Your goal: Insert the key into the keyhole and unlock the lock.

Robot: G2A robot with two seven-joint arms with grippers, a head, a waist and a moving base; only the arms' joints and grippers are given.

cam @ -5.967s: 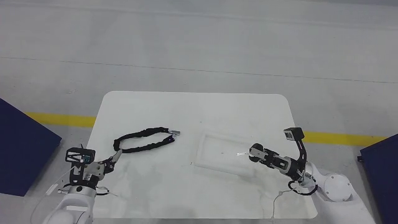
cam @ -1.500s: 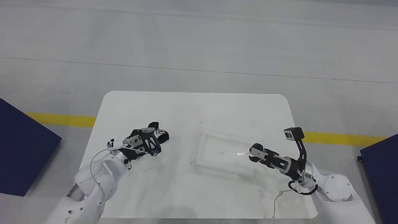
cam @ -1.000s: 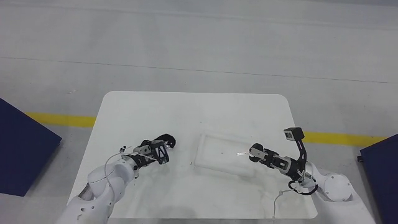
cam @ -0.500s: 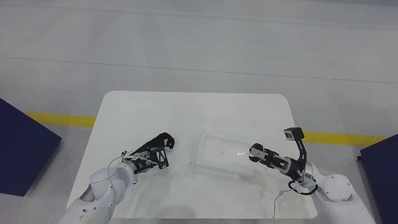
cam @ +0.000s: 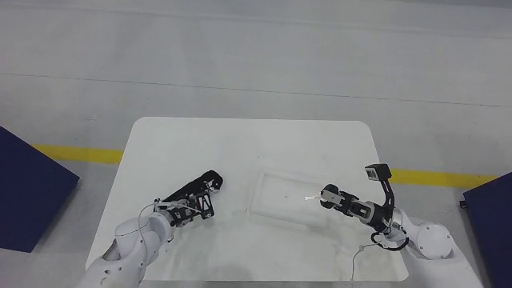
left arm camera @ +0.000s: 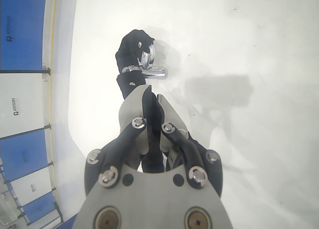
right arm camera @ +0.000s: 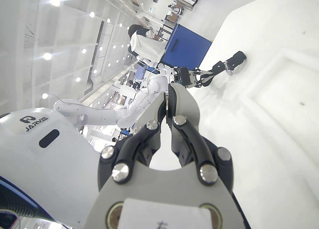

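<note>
On the top view, my white table (cam: 240, 136) carries a clear tray (cam: 276, 176) between the arms. The right gripper (cam: 322, 198) hovers over it, pinched shut on the small key (cam: 310, 199).

On the left wrist view, the left gripper (left arm camera: 152, 96) is clamped on the lock (left arm camera: 132, 48) over the table's left half. Its black sleeved cable is doubled up, with the chrome barrel (left arm camera: 154, 72) just past my fingertips.

On the right wrist view, the key sits edge-on between closed jaws.

The left claw (left arm camera: 152, 95) is clamped on the lock (left arm camera: 153, 72), arm stretched forward; the right claw (right arm camera: 169, 95) pinches the key (cam: 310, 199), elbow bent.
</note>
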